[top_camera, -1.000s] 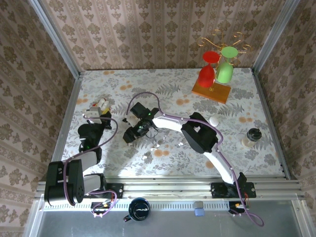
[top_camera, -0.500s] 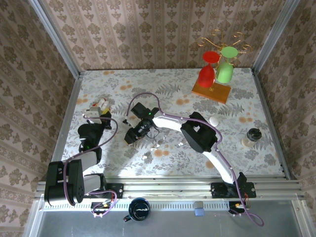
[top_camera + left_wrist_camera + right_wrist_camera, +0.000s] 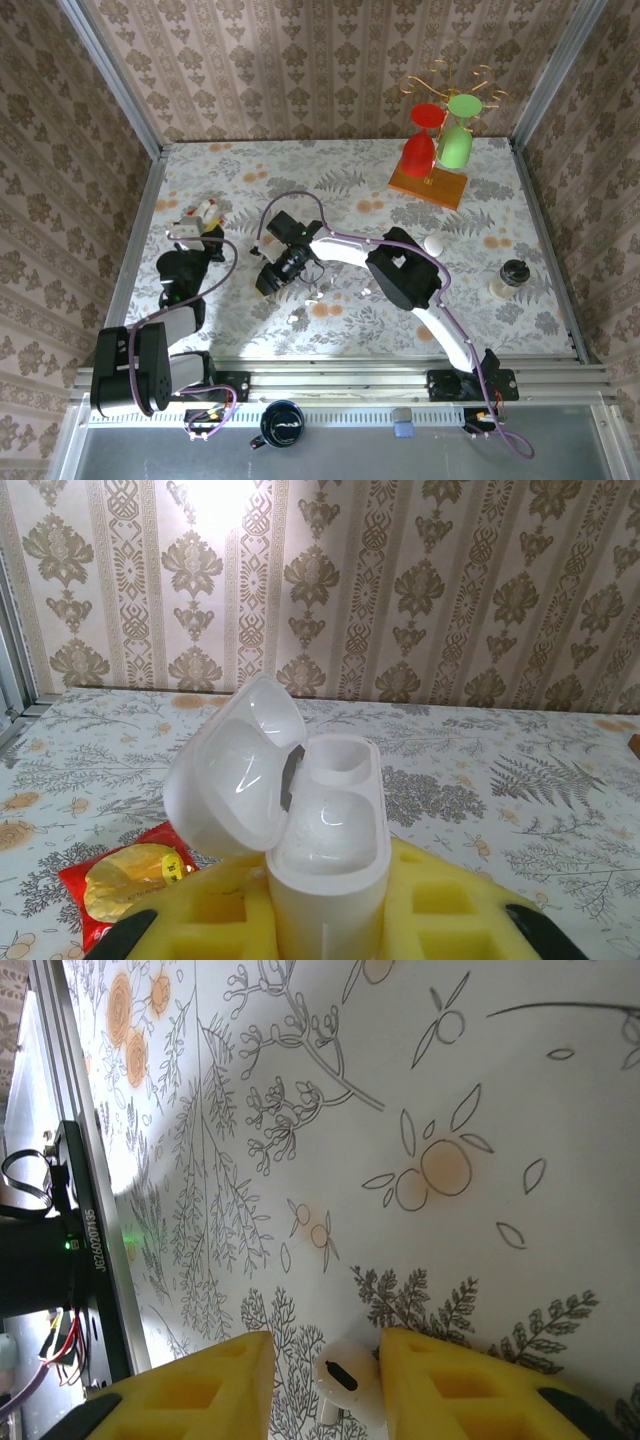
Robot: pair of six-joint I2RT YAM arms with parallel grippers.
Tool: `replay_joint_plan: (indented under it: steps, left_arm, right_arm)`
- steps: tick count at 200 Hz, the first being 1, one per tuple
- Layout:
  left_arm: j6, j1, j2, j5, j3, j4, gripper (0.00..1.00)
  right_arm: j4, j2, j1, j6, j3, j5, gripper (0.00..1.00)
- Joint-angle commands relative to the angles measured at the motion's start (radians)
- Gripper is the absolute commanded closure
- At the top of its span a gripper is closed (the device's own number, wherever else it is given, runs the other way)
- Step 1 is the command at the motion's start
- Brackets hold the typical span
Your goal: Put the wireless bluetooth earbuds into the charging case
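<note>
The charging case [image 3: 330, 825] is a glossy white oval standing upright with its flip lid [image 3: 235, 780] swung open to the left and both wells empty. My left gripper [image 3: 325, 935] is shut on its lower body between yellow pads, at the table's left [image 3: 195, 232]. One white earbud [image 3: 345, 1382] lies on the floral tablecloth between the pads of my right gripper [image 3: 325, 1385]. It touches the right pad [image 3: 450, 1385], and a gap stays to the left pad [image 3: 200, 1395]. From above, the right gripper [image 3: 270, 280] points down at mid-table.
A red-and-yellow packet [image 3: 130, 880] lies left of the case. Small white bits [image 3: 299, 318] lie near the right gripper. A round white case [image 3: 433, 245], a black-capped pot [image 3: 513, 274] and a glass rack [image 3: 432, 160] stand to the right and back.
The right gripper's jaws have drawn closer together around the earbud and the wrist has shifted slightly. The left arm and the case have not moved.
</note>
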Motion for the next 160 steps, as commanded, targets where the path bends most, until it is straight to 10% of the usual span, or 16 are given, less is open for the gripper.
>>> replay_joint_plan:
  steps: [1, 160]
  left_arm:
    - [0.003, 0.011, -0.003, 0.011, -0.004, 0.017, 1.00]
    - [0.001, 0.016, 0.001, 0.017, -0.004, 0.020, 1.00]
  right_arm:
    - [-0.080, -0.026, 0.017, -0.028, -0.029, 0.016, 0.65]
    - [-0.141, -0.077, 0.022, -0.132, -0.090, 0.090, 0.67]
